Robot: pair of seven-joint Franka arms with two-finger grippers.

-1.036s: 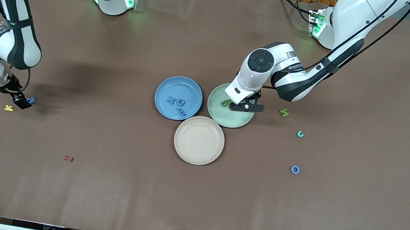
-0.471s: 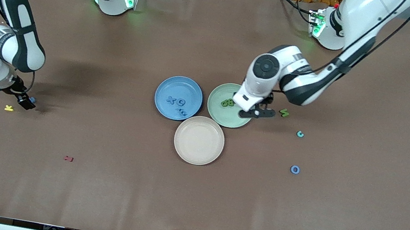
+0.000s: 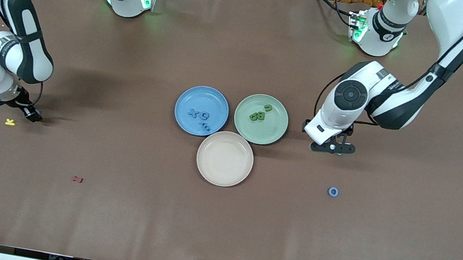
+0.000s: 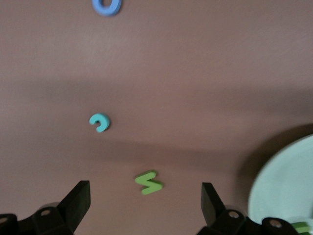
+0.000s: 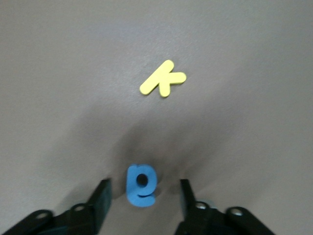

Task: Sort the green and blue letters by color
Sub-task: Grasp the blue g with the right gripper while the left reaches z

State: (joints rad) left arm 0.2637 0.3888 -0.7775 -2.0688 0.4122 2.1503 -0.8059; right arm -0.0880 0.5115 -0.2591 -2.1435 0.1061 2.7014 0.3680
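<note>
1. Where the three plates meet at the table's centre, the blue plate point(image 3: 185, 94) holds several blue letters point(image 3: 199, 117), among them an X and a C.
2. The green plate point(image 3: 276, 130), touching the blue plate on the side toward the left arm's end of the table, holds three green letters point(image 3: 258, 115), one of them a B.
3. The beige plate point(image 3: 222, 175) lies nearer to the front camera than the other two and touches both.
4. The left gripper point(image 3: 331, 147) hangs well above the table beside the green plate, toward the left arm's end, with its fingers point(image 4: 78, 200) spread wide and holding nothing.
5. The left wrist view shows a green Z-shaped letter point(image 4: 148, 182) lying on the table between those fingers and a teal letter point(image 4: 100, 122) near it.
6. A blue O-shaped letter point(image 3: 333, 192) lies on the table nearer to the front camera than the left gripper.
7. The right gripper point(image 3: 11, 110) is down at the table near the right arm's end.
8. Its fingers point(image 5: 100, 198) stand on either side of a blue letter point(image 5: 142, 185); whether they press on it cannot be told.
9. A yellow K-shaped letter point(image 3: 10, 122) lies just beside the right gripper, nearer to the front camera.
10. A dark red letter point(image 3: 77, 179) lies nearer still to the front camera, well apart from the plates.
</note>
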